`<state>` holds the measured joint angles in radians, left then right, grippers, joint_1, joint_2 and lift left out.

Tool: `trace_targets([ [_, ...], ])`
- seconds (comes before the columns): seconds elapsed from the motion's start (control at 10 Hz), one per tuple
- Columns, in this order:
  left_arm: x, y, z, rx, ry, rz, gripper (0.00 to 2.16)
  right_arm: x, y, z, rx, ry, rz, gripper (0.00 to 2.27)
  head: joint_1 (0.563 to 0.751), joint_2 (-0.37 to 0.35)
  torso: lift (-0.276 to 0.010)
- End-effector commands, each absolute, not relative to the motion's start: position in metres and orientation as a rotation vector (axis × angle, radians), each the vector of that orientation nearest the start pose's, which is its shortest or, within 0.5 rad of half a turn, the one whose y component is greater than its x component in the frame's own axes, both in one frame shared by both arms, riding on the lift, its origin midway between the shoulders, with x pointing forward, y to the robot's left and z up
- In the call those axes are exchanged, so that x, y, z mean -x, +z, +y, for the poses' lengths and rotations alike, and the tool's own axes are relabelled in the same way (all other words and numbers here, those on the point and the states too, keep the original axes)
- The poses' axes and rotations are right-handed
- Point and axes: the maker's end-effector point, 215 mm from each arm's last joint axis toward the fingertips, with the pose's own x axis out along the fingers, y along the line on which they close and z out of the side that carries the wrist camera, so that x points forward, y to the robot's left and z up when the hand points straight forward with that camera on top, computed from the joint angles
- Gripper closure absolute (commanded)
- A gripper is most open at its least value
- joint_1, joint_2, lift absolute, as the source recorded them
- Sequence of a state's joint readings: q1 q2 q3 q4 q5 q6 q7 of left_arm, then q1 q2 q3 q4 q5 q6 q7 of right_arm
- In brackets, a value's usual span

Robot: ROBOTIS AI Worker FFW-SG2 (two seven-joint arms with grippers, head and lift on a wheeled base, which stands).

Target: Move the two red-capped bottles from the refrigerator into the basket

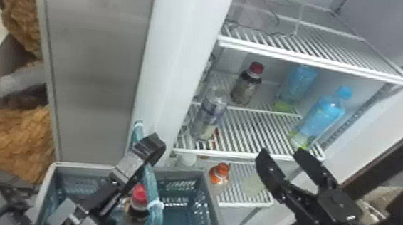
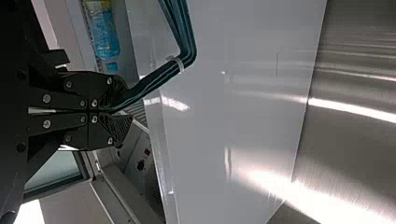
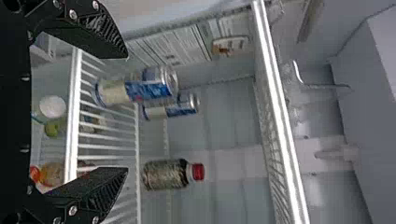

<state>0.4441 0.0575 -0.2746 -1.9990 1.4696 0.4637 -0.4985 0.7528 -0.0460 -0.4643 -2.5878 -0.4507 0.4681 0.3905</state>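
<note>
From where I stand, one red-capped bottle [image 1: 246, 87] is upright on the middle wire shelf [image 1: 249, 157] of the refrigerator [image 1: 166, 63], and a second red-capped bottle [image 1: 137, 214] is already down in the basket [image 1: 201, 178].

The one on the shelf looks squat and stiff-walled, plastic or glass, I can't tell which. With what seems a dark drink inside, I'd expect some heft, though nothing awkward, and a chilled skin that could turn slippery. I'd take it round the labelled body, just below the shoulder, and leave the cap alone (a narrow thing to trust with the weight). A firm, even squeeze should suit it; the drinks cans [image 3: 149, 86] standing near it would probably dent more easily.

The right end effector [image 1: 282, 154] is released, its fingers spread and empty in front of the shelves. The left end effector [image 2: 116, 112] is clenched on the basket's teal handle [image 2: 161, 77], which looks like soft, bendy cord, so the basket may swing if it is tugged.
</note>
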Motion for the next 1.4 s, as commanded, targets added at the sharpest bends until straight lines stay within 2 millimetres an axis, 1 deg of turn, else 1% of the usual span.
trace_targets([
  [0.0, -0.356, -0.235, -0.028, 1.613, -0.950, 0.211, 1.20, -0.370, -0.238, -0.313, -0.120, 0.170, 0.079, 0.15, 0.695, -0.350, 0.000],
  [0.1, -0.356, -0.234, -0.029, 1.613, -0.954, 0.211, 1.20, -0.378, -0.239, -0.328, -0.122, 0.140, 0.048, 0.15, 0.695, -0.350, 0.000],
  [0.3, -0.357, -0.231, -0.031, 1.603, -0.966, 0.210, 1.20, -0.393, -0.250, -0.349, -0.131, 0.092, 0.034, 0.15, 0.695, -0.350, 0.000],
  [0.4, -0.357, -0.232, -0.032, 1.601, -0.966, 0.215, 1.20, -0.400, -0.254, -0.357, -0.141, 0.074, 0.024, 0.15, 0.695, -0.350, 0.000],
  [0.7, -0.357, -0.234, -0.033, 1.600, -0.962, 0.223, 1.20, -0.418, -0.251, -0.377, -0.149, 0.022, -0.018, 0.15, 0.695, -0.350, 0.000],
  [1.0, -0.355, -0.235, -0.037, 1.599, -0.969, 0.233, 1.20, -0.442, -0.255, -0.392, -0.140, -0.006, -0.032, 0.14, 0.695, -0.350, 0.000],
  [1.1, -0.354, -0.234, -0.038, 1.600, -0.971, 0.235, 1.20, -0.452, -0.257, -0.394, -0.143, -0.007, -0.037, 0.14, 0.695, -0.350, 0.000],
  [1.3, -0.354, -0.236, -0.038, 1.600, -0.969, 0.237, 1.20, -0.475, -0.267, -0.386, -0.159, 0.009, -0.028, 0.14, 0.695, -0.350, 0.000],
])
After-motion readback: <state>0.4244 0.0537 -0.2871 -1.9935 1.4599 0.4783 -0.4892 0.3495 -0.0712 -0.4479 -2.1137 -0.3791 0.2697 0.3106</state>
